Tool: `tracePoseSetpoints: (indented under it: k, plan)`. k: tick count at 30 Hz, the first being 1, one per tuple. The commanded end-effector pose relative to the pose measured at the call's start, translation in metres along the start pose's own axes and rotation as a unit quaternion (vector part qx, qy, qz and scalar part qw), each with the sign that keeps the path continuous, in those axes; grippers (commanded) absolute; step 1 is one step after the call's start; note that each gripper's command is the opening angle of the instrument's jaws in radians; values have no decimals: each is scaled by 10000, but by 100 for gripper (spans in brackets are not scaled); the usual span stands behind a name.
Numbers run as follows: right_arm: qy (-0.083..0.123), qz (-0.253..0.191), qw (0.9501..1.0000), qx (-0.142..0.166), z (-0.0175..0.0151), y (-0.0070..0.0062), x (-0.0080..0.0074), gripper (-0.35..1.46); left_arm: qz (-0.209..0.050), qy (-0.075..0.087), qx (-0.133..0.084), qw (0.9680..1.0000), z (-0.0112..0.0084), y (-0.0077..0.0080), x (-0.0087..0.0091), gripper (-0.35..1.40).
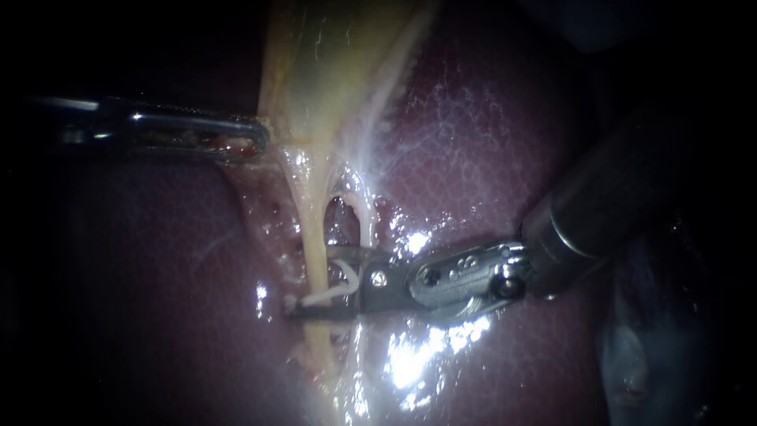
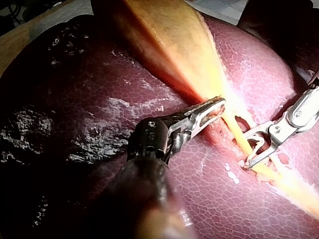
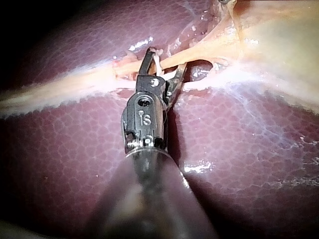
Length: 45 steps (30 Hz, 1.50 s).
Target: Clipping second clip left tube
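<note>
The left tube (image 1: 315, 229), yellowish, runs down from the gallbladder (image 1: 323, 63) across the liver (image 1: 489, 142). My right instrument (image 1: 311, 282) comes in from the right with its jaws open astride this tube, one jaw on each side. A white clip (image 1: 335, 294) sits between the jaws against the tube. The right wrist view shows the same: the right instrument (image 3: 167, 59) straddles the tube (image 3: 204, 54). My left instrument (image 1: 256, 142) is shut on the gallbladder's edge, up and to the left. In the left wrist view the left instrument (image 2: 217, 107) holds that tissue, and the right instrument (image 2: 249, 149) lies beyond it.
A paler right tube (image 1: 364, 225) runs beside the left one, with a dark opening (image 1: 339, 214) between them. Wet, shiny liver surface surrounds both. The right instrument's thick shaft (image 1: 623, 197) crosses the right side of the endoscope view.
</note>
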<state>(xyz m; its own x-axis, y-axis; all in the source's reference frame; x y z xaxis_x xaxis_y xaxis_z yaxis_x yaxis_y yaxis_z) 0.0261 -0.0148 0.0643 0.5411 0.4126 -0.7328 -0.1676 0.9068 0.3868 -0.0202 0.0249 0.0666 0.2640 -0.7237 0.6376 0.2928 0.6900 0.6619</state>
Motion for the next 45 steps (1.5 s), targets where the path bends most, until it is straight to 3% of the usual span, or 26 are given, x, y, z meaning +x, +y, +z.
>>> tracePoseSetpoints:
  k: [1, 8, 12, 16, 18, 22, 26, 33, 36, 38, 40, 41, 45]
  plan:
    - [0, 2, 10000, -1, 0, 0, 0, 35, -1, -1, -1, 10000, 0, 0, 0, -35]
    - [-8, 39, 10000, 64, 1, 4, -1, 50, 0, -1, 1, 10000, -1, 0, 0, -35]
    - [59, 154, 9990, 421, -2, 3, -2, 50, 1, 0, 4, 10000, -2, 0, 1, -35]
    - [268, 430, 9958, 763, -10, 3, -1, 50, 2, 1, 8, 10000, -3, 1, 1, -35]
    - [349, 638, 9932, 911, -14, 4, 0, 50, 2, 1, 8, 10000, -3, 1, 1, -35]
    - [661, 1173, 9815, 1360, -22, 3, 3, 50, 2, 1, 9, 10000, -3, 1, 1, -35]
    - [995, 1756, 9605, 1916, -24, -2, 5, 50, 3, 1, 9, 10000, -3, 1, 1, -35]
    - [1304, 2431, 9228, 2689, -28, -8, 9, 50, 3, 2, 11, 10000, -4, 1, 1, -35]
    - [1492, 2708, 9037, 2963, -31, -10, 11, 50, 4, 2, 12, 10000, -4, 2, 2, -35]
    - [1657, 2881, 8876, 3188, -35, -11, 16, 50, 4, 2, 12, 10000, -4, 2, 2, -35]
    - [1735, 2983, 8779, 3320, -38, -12, 21, 50, 4, 2, 12, 10000, -4, 2, 2, -35]
    - [1782, 3055, 8704, 3425, -40, -13, 25, 50, 4, 2, 13, 10000, -4, 2, 2, -35]
    - [1910, 3212, 8527, 3651, -49, -16, 36, 49, 4, 2, 13, 10000, -4, 3, 2, -35]
